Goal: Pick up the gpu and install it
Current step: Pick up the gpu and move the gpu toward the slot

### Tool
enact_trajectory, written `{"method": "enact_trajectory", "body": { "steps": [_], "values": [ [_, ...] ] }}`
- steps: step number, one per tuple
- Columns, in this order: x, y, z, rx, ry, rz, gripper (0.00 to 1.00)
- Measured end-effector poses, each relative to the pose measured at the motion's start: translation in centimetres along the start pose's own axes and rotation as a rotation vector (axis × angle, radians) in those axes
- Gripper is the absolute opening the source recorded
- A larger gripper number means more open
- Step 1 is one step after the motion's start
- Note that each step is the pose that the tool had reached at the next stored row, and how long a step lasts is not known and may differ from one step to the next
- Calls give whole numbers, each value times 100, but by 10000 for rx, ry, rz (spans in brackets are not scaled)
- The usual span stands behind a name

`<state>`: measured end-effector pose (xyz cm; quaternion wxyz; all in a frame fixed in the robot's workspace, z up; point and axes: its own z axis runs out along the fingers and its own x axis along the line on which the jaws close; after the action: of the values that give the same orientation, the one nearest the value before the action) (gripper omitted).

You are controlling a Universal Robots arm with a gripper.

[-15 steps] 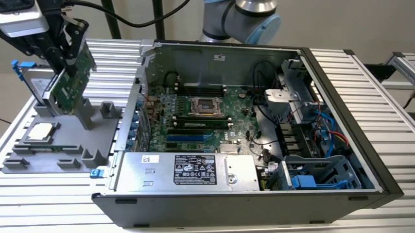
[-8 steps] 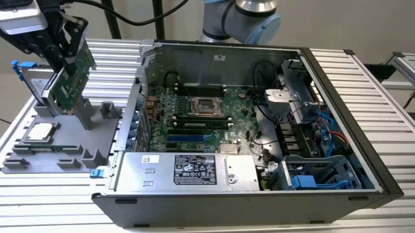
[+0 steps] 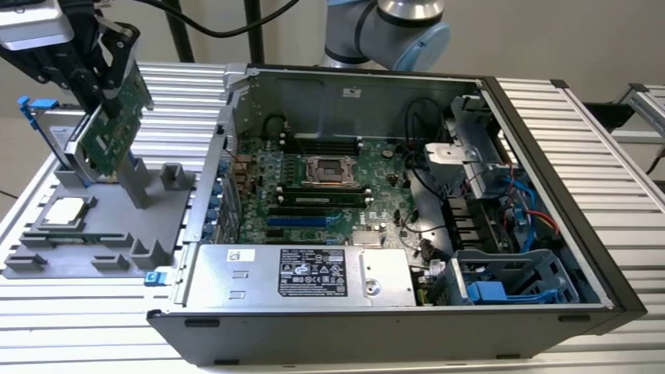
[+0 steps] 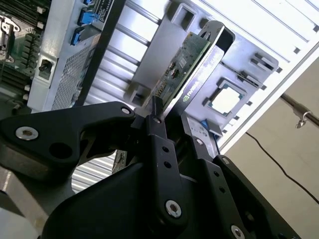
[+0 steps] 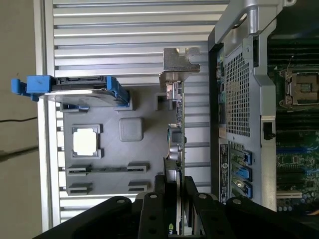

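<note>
Gripper [image 3: 104,89] is pinching the gpu [image 3: 112,125] between narrowed fingers [image 4: 158,137], on edge over the grey tray [image 3: 114,226] at the exterior view's left, beside the open case [image 3: 364,327]. First wrist view is showing its silver bracket [image 5: 177,59] (card edge-on); second wrist view is showing the green circuit-board face [image 4: 197,84]. Slatted metal bench [image 3: 592,132] is carrying both.

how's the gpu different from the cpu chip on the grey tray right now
The gpu stands on edge, clamped between the fingers; the cpu chip lies flat in its seat on the grey tray, untouched. The gpu is a long green card with a silver end bracket; the cpu chip is a small silver square. Both are outside the computer case, neither installed.
</note>
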<state>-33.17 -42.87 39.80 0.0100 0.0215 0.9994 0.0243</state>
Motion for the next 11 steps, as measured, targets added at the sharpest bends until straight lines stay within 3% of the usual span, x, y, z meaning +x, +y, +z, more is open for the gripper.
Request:
{"method": "enact_trajectory", "body": {
  "steps": [11],
  "values": [
    [-1,2,-40,0,0,0,0]
  ]
}}
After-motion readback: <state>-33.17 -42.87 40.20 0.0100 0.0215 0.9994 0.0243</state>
